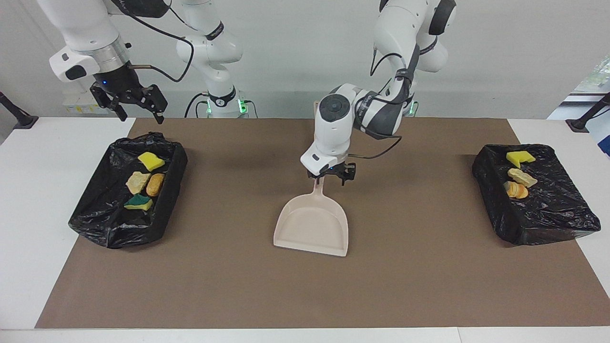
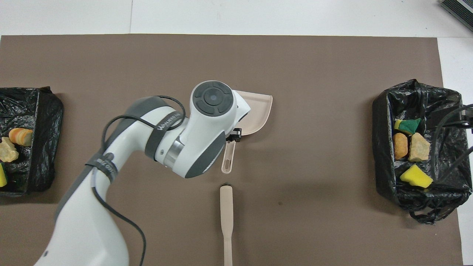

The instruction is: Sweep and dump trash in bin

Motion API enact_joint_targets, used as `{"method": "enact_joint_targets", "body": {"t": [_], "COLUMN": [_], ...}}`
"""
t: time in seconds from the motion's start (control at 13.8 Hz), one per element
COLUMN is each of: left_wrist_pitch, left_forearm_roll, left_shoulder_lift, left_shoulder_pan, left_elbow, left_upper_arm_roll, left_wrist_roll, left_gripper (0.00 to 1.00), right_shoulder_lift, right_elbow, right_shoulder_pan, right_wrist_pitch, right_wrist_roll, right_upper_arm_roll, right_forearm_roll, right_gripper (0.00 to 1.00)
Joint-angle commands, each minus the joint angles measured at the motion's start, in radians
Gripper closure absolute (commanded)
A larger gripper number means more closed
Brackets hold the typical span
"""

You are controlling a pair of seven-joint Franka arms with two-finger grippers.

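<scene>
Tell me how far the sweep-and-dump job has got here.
Done: four scraps lie in the right arm's end bin, three scraps in the left arm's end bin; none shows on the mat. In hand: nothing; left gripper open over the handle of the empty dustpan, right gripper open above its bin. Left: seemingly nothing.

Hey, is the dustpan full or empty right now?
Empty. The dustpan lies flat on the brown mat, its tray bare in the facing view; all visible scraps sit in the two black-lined bins.
</scene>
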Motion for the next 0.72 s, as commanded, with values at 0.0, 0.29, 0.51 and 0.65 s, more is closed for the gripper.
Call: {"method": "enact_joint_targets", "body": {"t": [0.0, 0.29, 0.51, 0.65], "left_wrist_pitch": [-0.072, -0.098, -0.190, -0.245], "left_forearm_roll": [-0.016, -0.013, -0.009, -0.006], "left_shoulder_lift": [-0.109, -0.278, -0.401, -0.456], "left_shoulder_pan": [0.072, 0.201, 0.296, 0.357], "left_elbow": [-0.036, -0.144, -0.196, -0.196], "left_upper_arm_roll": [0.003, 0.007, 0.008, 0.008], "left_wrist_roll": [0.019, 0.171, 0.342, 0.439], "left_gripper": [0.00, 0.00, 0.00, 0.00], "right_shoulder_lift": [-0.018, -0.018, -0.018, -0.018], "right_elbow": [-0.020, -0.020, -0.019, -0.019], "right_shoulder_pan": [-0.009, -0.006, -0.006, -0.006], "right_wrist_pitch": [0.000, -0.004, -0.003, -0.003], "right_wrist_roll": [0.018, 0.018, 0.015, 0.015], "right_upper_arm_roll": [0.010, 0.012, 0.010, 0.012], "right_forearm_roll": [0.019, 0.020, 0.016, 0.016], "right_gripper": [0.00, 0.00, 0.00, 0.00]}}
